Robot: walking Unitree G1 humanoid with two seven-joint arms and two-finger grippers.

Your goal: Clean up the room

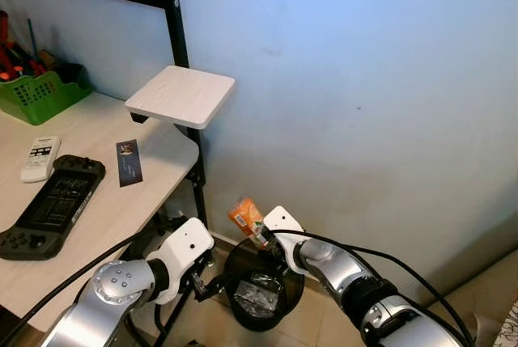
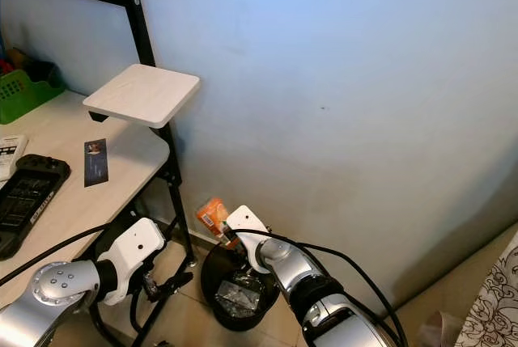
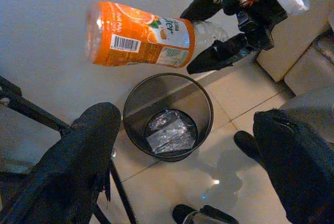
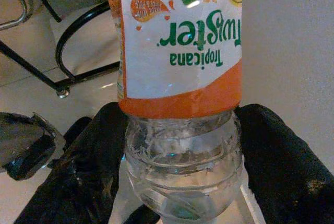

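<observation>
Pale wood desk [image 1: 154,173]: stands to the left of the robot, with a black frame; a handheld game console [image 1: 50,205], a remote [image 1: 39,158] and a green basket [image 1: 40,95] lie on it, well apart from the work.
Black mesh bin [image 1: 261,289]: on the tiled floor beside the desk leg, against the blue wall; crumpled clear wrapping lies inside it.
Orange bottle [image 3: 140,35]: plastic juice bottle with an orange label, held in the air above the bin, near its wall-side rim.
Bottle axis: tilted upward, base away from the holding fingers, clear end towards them.
Right gripper [image 1: 265,238]: clenched on the bottle's clear end, one black finger on each side, as the right wrist view shows.
Left gripper [image 1: 212,285]: fingers spread and holding nothing, low beside the bin on the desk side.
Nearer arm: the right one, already over the bin.
Judgement: the bin mouth lies straight below the bottle, so a release should drop it in, though the base may clip the far rim.
</observation>
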